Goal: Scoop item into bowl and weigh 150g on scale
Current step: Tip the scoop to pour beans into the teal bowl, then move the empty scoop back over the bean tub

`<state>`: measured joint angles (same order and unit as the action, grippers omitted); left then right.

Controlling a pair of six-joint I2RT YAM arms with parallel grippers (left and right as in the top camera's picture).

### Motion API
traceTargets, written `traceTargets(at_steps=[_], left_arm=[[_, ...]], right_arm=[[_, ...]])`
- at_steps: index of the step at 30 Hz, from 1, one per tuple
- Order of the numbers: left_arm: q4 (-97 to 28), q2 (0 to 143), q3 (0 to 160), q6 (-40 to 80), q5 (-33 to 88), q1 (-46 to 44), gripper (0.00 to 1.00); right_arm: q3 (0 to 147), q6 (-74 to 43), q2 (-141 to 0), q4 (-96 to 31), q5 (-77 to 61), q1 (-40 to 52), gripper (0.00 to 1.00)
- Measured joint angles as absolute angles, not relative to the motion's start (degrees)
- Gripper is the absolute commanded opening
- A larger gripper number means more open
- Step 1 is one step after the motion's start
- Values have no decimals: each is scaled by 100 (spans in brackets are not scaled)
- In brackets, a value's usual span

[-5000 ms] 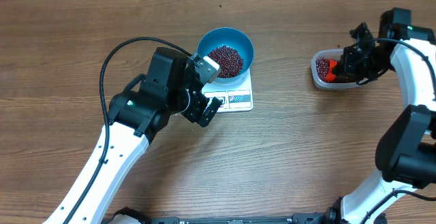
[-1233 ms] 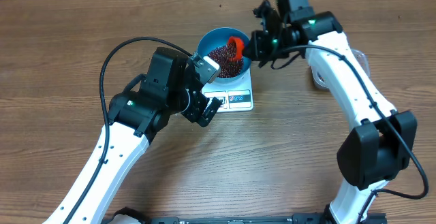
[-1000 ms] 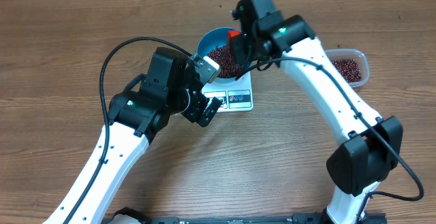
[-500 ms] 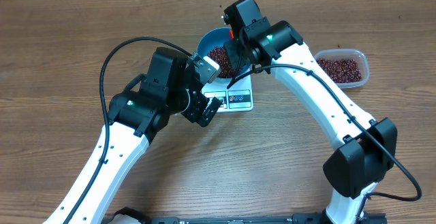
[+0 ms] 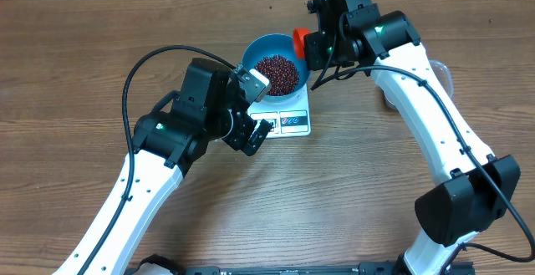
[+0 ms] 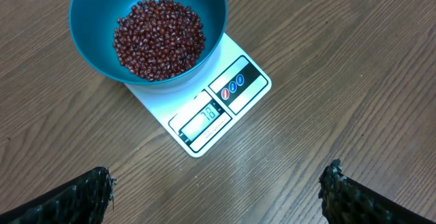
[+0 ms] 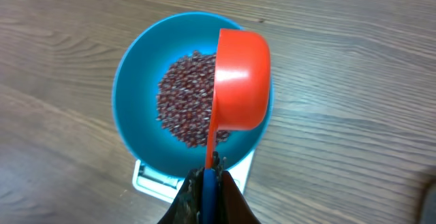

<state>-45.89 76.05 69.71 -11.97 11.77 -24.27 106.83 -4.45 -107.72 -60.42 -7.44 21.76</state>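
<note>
The blue bowl stands on the white scale and holds a heap of dark red-brown beans. My right gripper is shut on the blue handle of the orange scoop. The scoop's cup hangs over the bowl's right side, turned so that only its outer wall shows. In the overhead view the scoop sits at the bowl's far right rim. My left gripper is open and holds nothing, hovering over bare wood just in front of the scale, whose display faces it.
A clear plastic tub lies to the right, mostly hidden behind my right arm. The left arm's black cable loops over the table's left half. Plain wooden tabletop surrounds the scale.
My right arm has swung back to the right, carrying the scoop from over the bowl's middle to its right rim. The left arm has stayed still.
</note>
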Motion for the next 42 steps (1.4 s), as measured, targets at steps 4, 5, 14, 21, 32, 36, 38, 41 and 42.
traceTargets(at_steps=[4, 5, 14, 21, 32, 36, 38, 41, 42], left_arm=[[-4589, 7605, 6971, -1197, 1177, -2427, 100], [-4589, 7605, 6971, -1197, 1177, -2427, 99], [-4589, 7605, 6971, -1199, 1177, -2427, 100], [-4589, 7605, 6971, -1197, 1179, -2427, 100], [-4589, 7605, 6971, -1197, 1179, -2427, 100], [-4589, 7605, 6971, -1197, 1177, -2427, 99], [-4589, 7605, 6971, -1197, 1177, -2427, 99], [-4589, 7605, 6971, -1199, 1177, -2427, 100], [-4589, 7605, 6971, -1197, 1177, -2427, 100]], right_arm=[[10683, -429, -10761, -6088, -1337, 2095, 4], [10683, -427, -10753, -6145, -1522, 2001, 4], [10687, -217, -10416, -7336, -2410, -123, 4], [10694, 154, -10368, -8034, -2569, -1247, 4], [10645, 517, -10366, -8248, -2143, -2123, 4], [10543, 541, -10366, -8204, -1863, -2123, 4], [10501, 554, -10366, -8152, -1686, -2123, 4], [10298, 572, -10353, -8060, -1382, -2123, 4], [10232, 576, -10353, -8051, -1297, -2123, 4]])
